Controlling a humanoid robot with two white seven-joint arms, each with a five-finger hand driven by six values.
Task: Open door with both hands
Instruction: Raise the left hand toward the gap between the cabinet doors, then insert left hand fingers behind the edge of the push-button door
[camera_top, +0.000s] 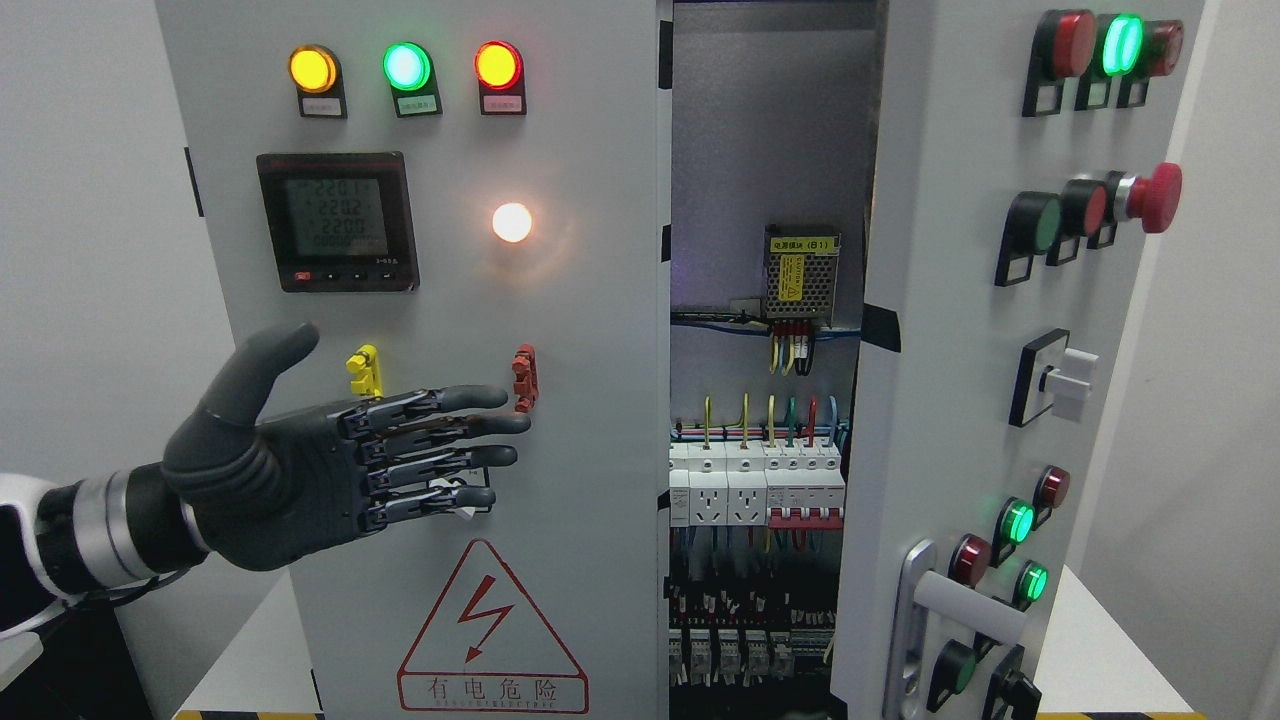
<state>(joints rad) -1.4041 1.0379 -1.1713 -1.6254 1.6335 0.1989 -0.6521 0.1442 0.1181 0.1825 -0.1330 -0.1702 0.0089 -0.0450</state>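
Left hand (330, 455), fingers (480, 425) extended flat and holding nothing, hovers at the closed grey metal left cabinet door (420, 330). Right grey door (960, 400) with silver lever handle (935, 610) already stands ajar. Next: probably move right to the open gap and push the right door wider.

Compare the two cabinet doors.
The left door is shut and faces the camera; the right door is swung open, seen at an angle. The left door carries a meter and a warning triangle; the right door carries a handle and a red mushroom button. Both are grey with lit lamps.
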